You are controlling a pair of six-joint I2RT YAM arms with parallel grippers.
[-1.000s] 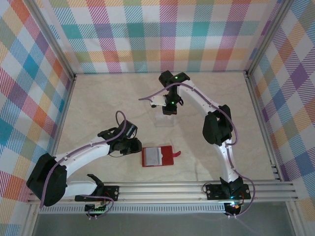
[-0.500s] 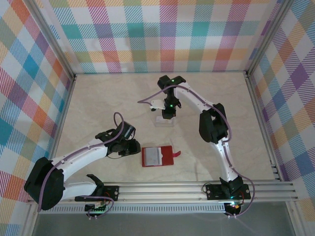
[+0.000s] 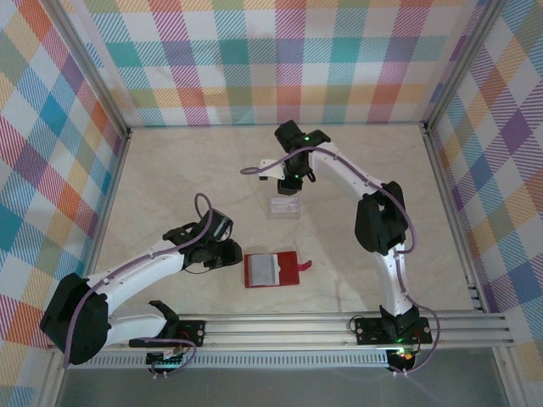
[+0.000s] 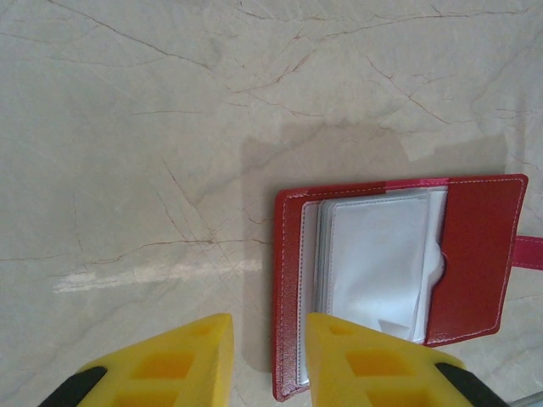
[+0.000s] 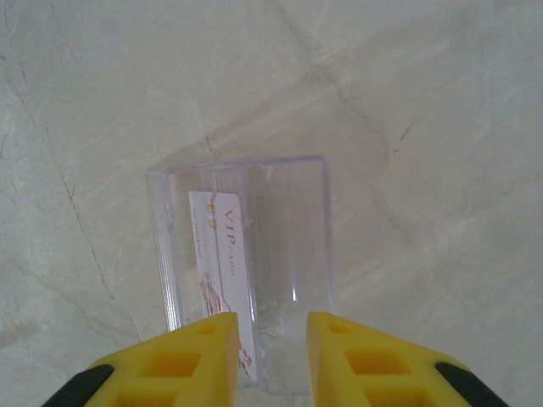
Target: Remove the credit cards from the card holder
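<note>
The right gripper (image 3: 288, 178) has been raised off the clear tray (image 3: 293, 212) since a second ago and its fingers have been parted, with nothing between them; the left gripper (image 3: 227, 253) is barely shifted. In the right wrist view one card (image 5: 222, 254), marked "VIP", is seen inside the tray at its left side; the print is not legible from above. In the left wrist view the holder (image 4: 477, 246) is seen lying open on the table (image 4: 127, 127), its pale pockets exposed. The left gripper's fingers are held apart over the holder's near corner; they are not touching it. Counted: one card, one holder, one tray.

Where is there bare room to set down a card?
Free: the far-left table between left wall and clear box; the right side between right arm and right wall. Crowded: the centre, with the left gripper beside the card holder and the right gripper over the clear box.
</note>
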